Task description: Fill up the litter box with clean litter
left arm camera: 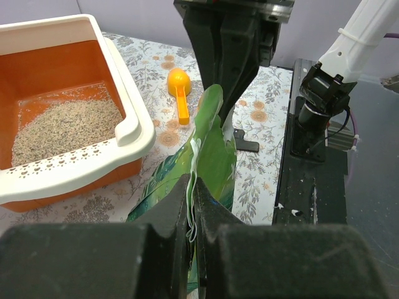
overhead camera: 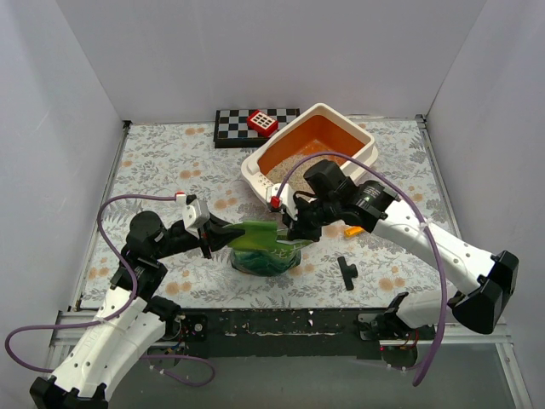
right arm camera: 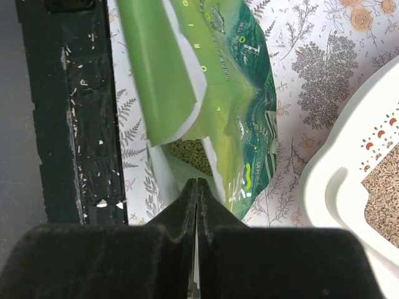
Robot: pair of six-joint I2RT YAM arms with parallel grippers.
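The litter box stands at the back right of centre, cream rim and orange walls. A thin layer of beige-grey litter covers part of its floor, also seen in the left wrist view. A glossy green bag stands upright in front of it. My left gripper is shut on the bag's left top edge. My right gripper is shut on the bag's opposite edge. The bag mouth is spread open and shows olive granules inside.
An orange-yellow scoop lies on the floral tabletop right of the bag, mostly hidden under my right arm in the top view. A small black part lies near the front edge. A checkerboard with a red block sits at the back.
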